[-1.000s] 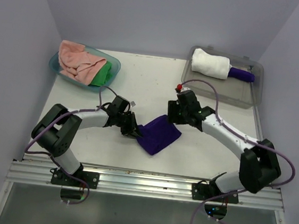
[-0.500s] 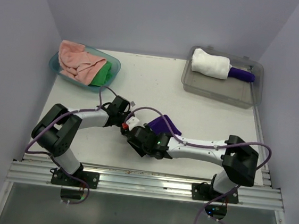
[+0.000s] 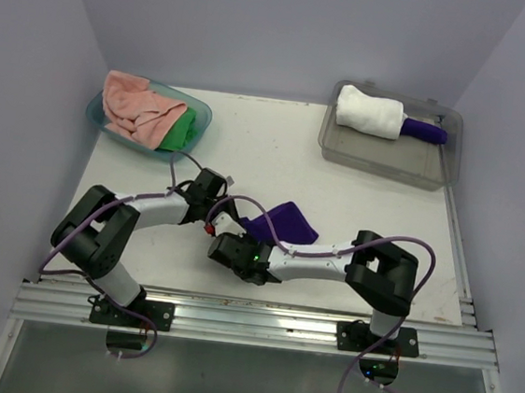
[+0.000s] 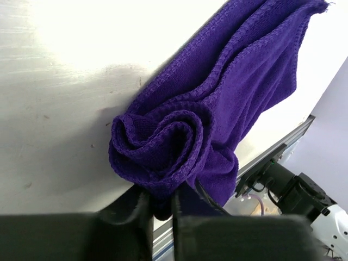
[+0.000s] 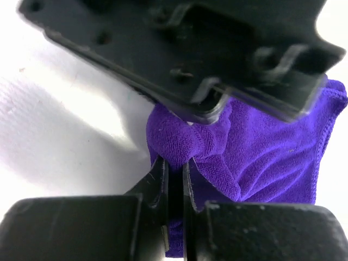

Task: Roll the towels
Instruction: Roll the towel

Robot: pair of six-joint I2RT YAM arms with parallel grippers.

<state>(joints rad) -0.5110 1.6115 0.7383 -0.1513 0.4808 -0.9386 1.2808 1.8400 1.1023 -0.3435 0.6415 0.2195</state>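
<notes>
The step in hand is the rolling of the purple towel point(image 3: 285, 223), which lies near the middle of the table point(image 3: 277, 151), a little toward 6 o'clock. In the left wrist view one end is wound into a loose spiral of two or three turns, and the rest of the cloth trails away flat toward 1 o'clock.

The left gripper point(image 4: 160, 205) has its jaws drawn narrow and pinches the spiral at its lower edge. The right gripper point(image 5: 174, 182) reaches across from 3 o'clock and meets the same end of the towel, just beside the left one. Its jaws are almost together, with a fold of cloth bunched at their tips; some cloth is caught between them.

Judged from this, the roll is begun but far from done, since most of the towel is unwound. The next move calls for turning the spiral onward along the flat part, toward 1 o'clock, with even tension so that the turns do not slacken or skew. The two grippers are crowded together, so they risk knocking each other.

At 1 o'clock a clear bin point(image 3: 435, 168) holds a white roll point(image 3: 370, 111) and a purple roll point(image 3: 423, 131). At 10 o'clock a teal basket point(image 3: 99, 116) holds a pink towel point(image 3: 139, 106) and a green towel point(image 3: 184, 130), both unrolled.
</notes>
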